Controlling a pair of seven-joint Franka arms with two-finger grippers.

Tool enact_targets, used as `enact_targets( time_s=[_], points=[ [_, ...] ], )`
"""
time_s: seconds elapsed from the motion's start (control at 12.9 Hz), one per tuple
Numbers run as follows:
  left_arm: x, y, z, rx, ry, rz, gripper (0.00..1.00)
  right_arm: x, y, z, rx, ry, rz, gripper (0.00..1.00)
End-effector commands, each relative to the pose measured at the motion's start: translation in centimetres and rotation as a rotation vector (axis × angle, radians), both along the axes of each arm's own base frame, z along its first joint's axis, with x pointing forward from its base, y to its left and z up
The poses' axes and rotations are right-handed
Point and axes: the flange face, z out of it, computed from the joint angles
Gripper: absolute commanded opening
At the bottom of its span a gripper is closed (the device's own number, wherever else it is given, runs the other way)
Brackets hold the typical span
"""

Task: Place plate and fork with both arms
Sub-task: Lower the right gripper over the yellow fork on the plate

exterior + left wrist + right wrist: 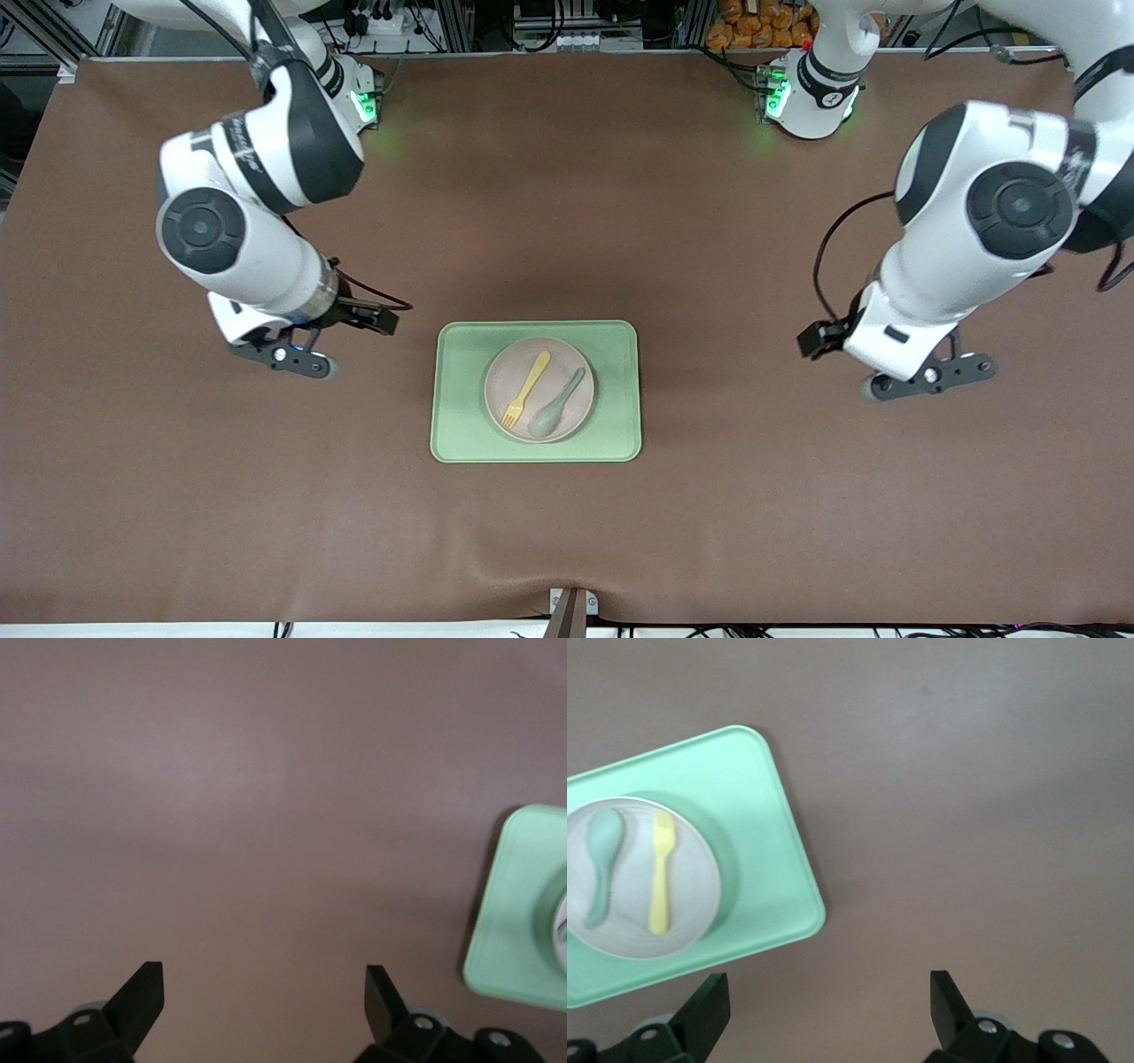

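Resting at the middle of the brown table (567, 221), the light-green tray (461, 390) carries the plate (567, 365), which sits flat inside it. On the plate lie the fork (525, 390) and a grey-green spoon (555, 406), side by side and not touching, both slanted the same way; the fork is on the side toward the right arm's end of the table, its tines pointing toward the front camera.

The right arm (248, 221) bends down from its base, its forearm dropping steeply — the right claw (283, 356) hangs high over bare table, well apart from the tray, toward its own end. In the right wrist view its two fingers (709, 1005) stand wide apart with nothing between them, and the tray (771, 859), plate (700, 895), fork (661, 877) and spoon (602, 864) all show ahead of it.

The left arm (983, 221) mirrors that pose at its end of the table, elbow high and wrist pitched down. The left claw (930, 377) is over bare table, also well apart from the tray — its fingers (142, 997) are spread wide and empty, with only one end of the tray (518, 904) and a sliver of the plate showing in the left wrist view.
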Motion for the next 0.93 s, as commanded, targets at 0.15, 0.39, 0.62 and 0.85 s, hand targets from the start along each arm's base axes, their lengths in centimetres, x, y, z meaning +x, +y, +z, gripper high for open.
enact_targets(
  time_s=[0.15,0.39,0.62,0.85],
  points=[
    [-4.6,2.2,5.6,0.005,0.072,-0.121,1.00,1.0,5.4,-2.6,0.071,-0.066,-0.058,1.00],
    [-7.0,4.7,8.0,-0.018,0.088,-0.200,1.00,0.8,8.2,-5.6,0.065,-0.059,-0.084,1.00],
    [-9.1,6.7,10.0,-0.052,0.115,-0.257,1.00,0.6,11.9,-9.9,0.085,-0.096,-0.105,1.00],
    [-10.8,8.7,12.0,-0.098,0.120,-0.229,1.00,0.5,14.3,-13.2,0.104,-0.129,-0.143,0.95]
  ],
)
